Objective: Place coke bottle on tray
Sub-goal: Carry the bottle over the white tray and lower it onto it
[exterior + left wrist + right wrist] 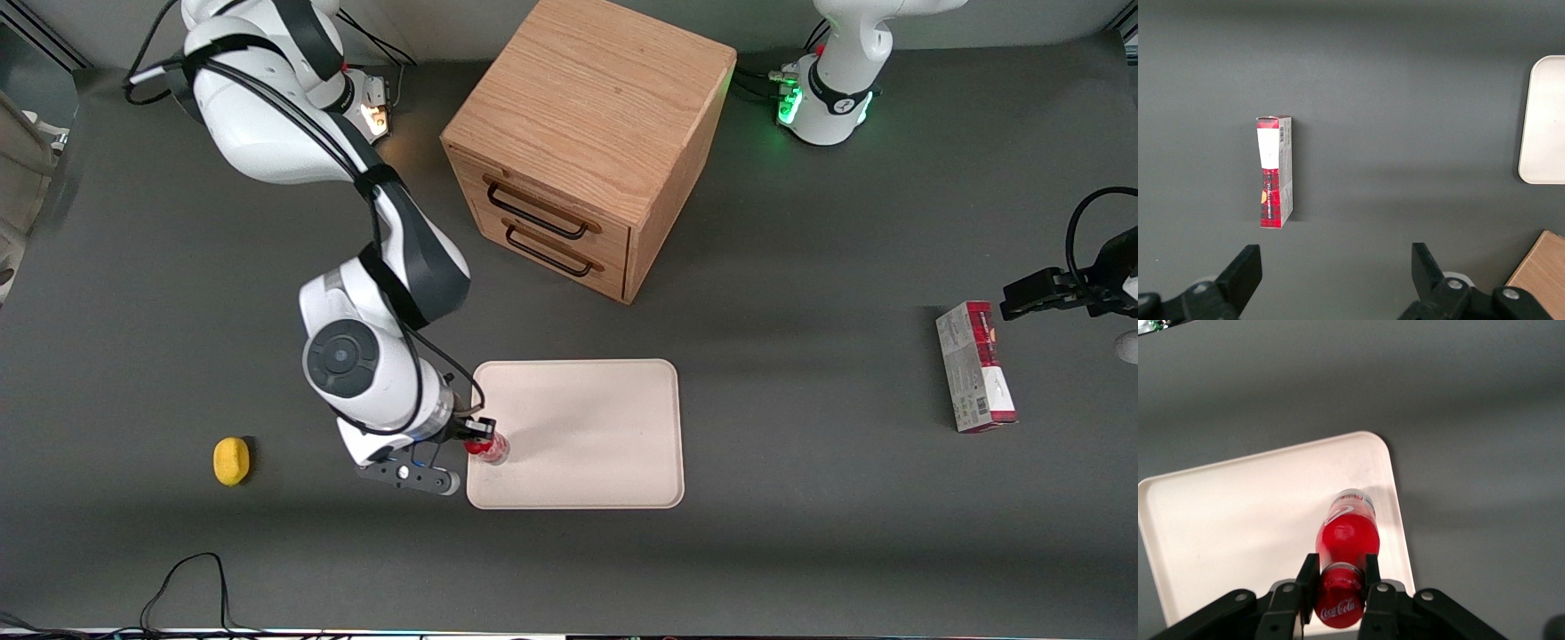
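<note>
- The working arm bends down from its base over the bench, its wrist pointing downward above the tray's edge toward the working arm's end.
- The tool is pinching the coke bottle just under its red cap, one finger on each side of the neck.
- The coke bottle stands over the tray surface near that edge, about upright; whether its clear base touches the tray cannot be told.
- The bottle is slim and glossy red with white script on the cap and a pale band near the base.
- The tray is flat, matte cream-white, rectangular with rounded corners and a low rim.
- A wooden cabinet with two dark-handled drawers stands farther from the front camera than the tray.
- A yellow, rounded lump lies toward the working arm's end.
- A red-and-grey carton lies flat toward the parked arm's end.
</note>
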{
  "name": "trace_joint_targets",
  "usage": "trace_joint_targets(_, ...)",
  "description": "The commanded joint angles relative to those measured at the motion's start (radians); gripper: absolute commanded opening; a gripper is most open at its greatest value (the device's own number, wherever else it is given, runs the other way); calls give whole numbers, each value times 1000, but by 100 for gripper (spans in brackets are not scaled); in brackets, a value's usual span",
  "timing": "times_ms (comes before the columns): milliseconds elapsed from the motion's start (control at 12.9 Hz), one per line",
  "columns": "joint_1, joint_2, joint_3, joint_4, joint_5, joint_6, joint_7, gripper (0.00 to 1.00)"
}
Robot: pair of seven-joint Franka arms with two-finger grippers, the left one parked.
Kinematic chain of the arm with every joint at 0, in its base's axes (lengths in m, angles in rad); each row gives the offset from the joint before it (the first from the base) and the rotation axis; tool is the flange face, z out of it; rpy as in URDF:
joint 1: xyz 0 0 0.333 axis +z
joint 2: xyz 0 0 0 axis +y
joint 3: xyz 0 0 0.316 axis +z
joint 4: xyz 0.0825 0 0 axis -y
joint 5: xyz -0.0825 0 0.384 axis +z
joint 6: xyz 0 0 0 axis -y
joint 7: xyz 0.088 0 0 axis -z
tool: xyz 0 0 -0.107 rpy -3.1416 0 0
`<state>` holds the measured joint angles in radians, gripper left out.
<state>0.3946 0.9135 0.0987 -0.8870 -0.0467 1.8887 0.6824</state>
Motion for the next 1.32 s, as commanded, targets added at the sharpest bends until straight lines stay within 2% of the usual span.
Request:
trace_joint_targets(0,16,38,-8,63,-35,10,31,0)
trace_joint_targets(543,16,59,-8,62,-58,43,26,0)
trace_joint_targets(620,16,59,-8,62,-62,43,25,53)
trace_joint_targets(698,16,59,-8,60,-65,43,23,99)
trace_joint_targets(930,15,47,-8,59,-67,27,25,100)
trace_joint_targets(1163,-8,-25,-5,49,-55,-104,-50,100)
trace_joint_targets(1240,-29,-112,-4,-28,-51,-191,-94,100)
